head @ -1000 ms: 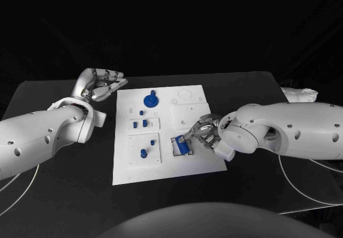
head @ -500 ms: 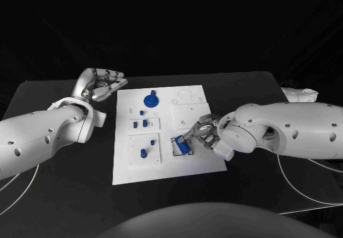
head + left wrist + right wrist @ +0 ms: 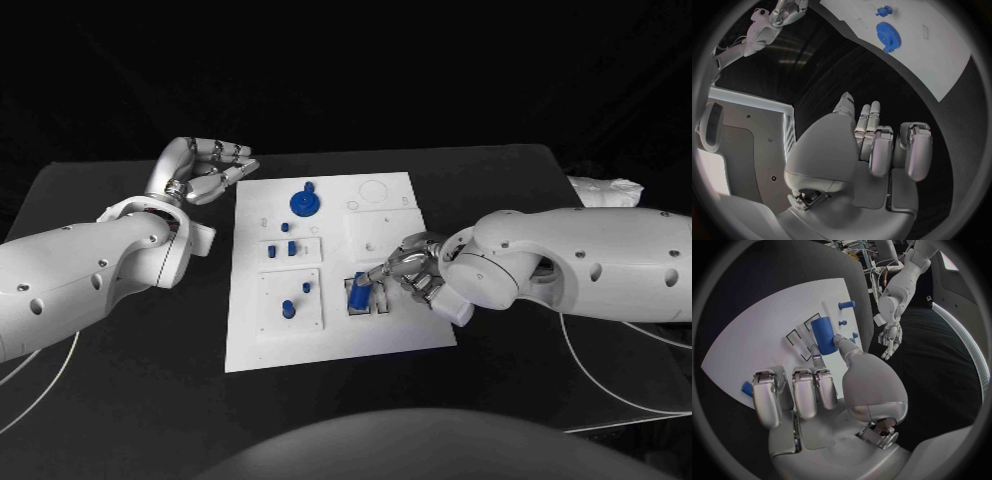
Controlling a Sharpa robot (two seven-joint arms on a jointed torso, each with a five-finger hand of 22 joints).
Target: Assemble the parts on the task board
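Since a second ago the blue block [image 3: 359, 289] has turned from lying slanted across its slot to lying more in line with it, and the right hand [image 3: 411, 266] has shifted slightly with it; the left hand [image 3: 206, 170] has not moved.

The right hand pinches the block between thumb and a fingertip [image 3: 837, 339] while its other fingers [image 3: 795, 390] curl in toward the palm. The block sits at the dark-outlined rectangular slots [image 3: 801, 341] near the board's right edge, its lower end at or in a slot; whether it is seated I cannot tell.

The board [image 3: 397, 340] lies in the middle of the black table [image 3: 116, 400]. On it, toward the far end, a blue gear [image 3: 304, 203] stands with a small blue peg [image 3: 306, 187] just beyond it. In the middle of the left half are small blue pieces [image 3: 290, 247] in a row, and nearer the robot two more blue pieces [image 3: 294, 304] sit in a square plate.

The left hand is held off the board's far left corner, above the table, fingers [image 3: 879, 150] curled in with nothing in them. In the left wrist view the gear [image 3: 887, 34] and peg [image 3: 884, 10] lie beyond the fingertips, well apart from them.
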